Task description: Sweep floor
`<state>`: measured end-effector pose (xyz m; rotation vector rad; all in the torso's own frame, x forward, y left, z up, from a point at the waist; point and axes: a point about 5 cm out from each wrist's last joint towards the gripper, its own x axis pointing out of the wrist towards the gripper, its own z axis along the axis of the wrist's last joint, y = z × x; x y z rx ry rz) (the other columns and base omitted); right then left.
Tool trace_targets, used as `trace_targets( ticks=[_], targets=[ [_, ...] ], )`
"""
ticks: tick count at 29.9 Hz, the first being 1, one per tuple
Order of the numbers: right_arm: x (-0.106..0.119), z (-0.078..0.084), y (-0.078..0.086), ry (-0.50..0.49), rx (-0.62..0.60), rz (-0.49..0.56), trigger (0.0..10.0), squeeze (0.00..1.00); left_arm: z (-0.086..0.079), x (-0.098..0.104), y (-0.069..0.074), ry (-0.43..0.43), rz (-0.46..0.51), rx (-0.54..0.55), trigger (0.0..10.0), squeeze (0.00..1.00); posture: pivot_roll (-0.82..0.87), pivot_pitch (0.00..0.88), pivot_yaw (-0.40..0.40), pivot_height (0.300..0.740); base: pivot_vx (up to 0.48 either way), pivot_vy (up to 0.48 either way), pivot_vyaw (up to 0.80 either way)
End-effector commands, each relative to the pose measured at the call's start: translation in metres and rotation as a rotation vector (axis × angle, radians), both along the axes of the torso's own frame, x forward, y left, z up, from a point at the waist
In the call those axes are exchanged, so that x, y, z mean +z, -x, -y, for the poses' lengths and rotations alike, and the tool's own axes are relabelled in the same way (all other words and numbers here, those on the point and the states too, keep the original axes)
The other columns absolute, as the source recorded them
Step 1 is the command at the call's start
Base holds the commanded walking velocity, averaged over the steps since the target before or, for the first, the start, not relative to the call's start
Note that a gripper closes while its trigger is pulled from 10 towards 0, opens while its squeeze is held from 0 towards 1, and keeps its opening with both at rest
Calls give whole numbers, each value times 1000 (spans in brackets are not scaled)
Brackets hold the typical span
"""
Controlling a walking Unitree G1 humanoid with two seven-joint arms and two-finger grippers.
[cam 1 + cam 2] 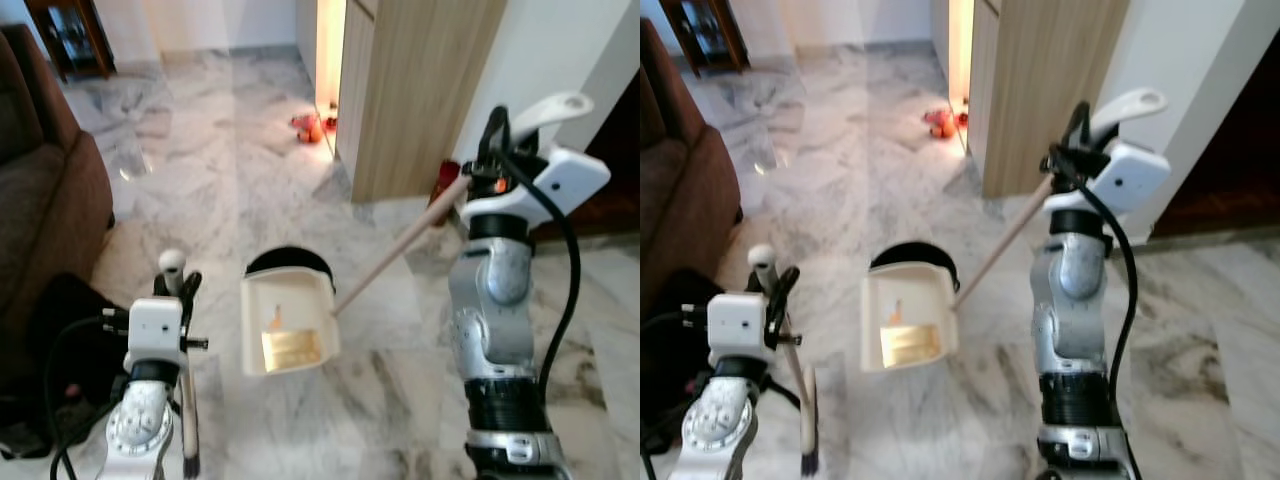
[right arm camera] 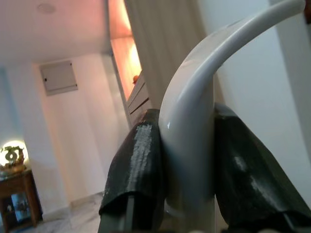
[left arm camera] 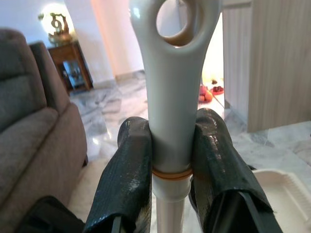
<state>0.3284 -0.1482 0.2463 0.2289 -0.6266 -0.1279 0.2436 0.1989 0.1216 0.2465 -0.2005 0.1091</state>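
Left eye view: cream plastic dustpan hangs above grey-veined marble floor, centre, its long wooden pole rising to the right pincer. Left pincer holds a pale broom handle near the brown sofa.

Left wrist view: left pincer clamped on the broom handle's looped top.

Right wrist view: right pincer clamped on the curved white dustpan grip.

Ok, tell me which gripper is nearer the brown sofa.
Left. The left gripper, clamped on the broom handle, sits close beside the brown sofa. The right gripper, holding the dustpan handle, is across the floor by the wooden cabinet.
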Motion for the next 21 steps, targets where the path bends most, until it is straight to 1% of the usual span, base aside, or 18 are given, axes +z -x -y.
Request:
trace_targets(
  ticks=[1, 3, 11, 21],
  targets=[
    [15, -5, 3, -30, 22, 67, 10000, 0, -3, 6, 1, -23, 29, 10, 10000, 27, 97, 95, -30, 740, 300, 0, 0],
    [17, -6, 4, -21, 24, 75, 10000, 0, -3, 6, 1, -24, 29, 15, 10000, 24, 98, 96, -30, 740, 302, 0, 0],
    [17, -7, 4, -20, 30, 80, 10000, 0, -5, 6, 2, -24, 27, 24, 10000, 27, 99, 101, -31, 740, 303, 0, 663],
    [17, -7, 3, -34, 40, 76, 10000, 0, -6, 6, 2, -21, 29, 28, 10000, 27, 100, 109, -31, 740, 306, 0, 0]
  ],
)
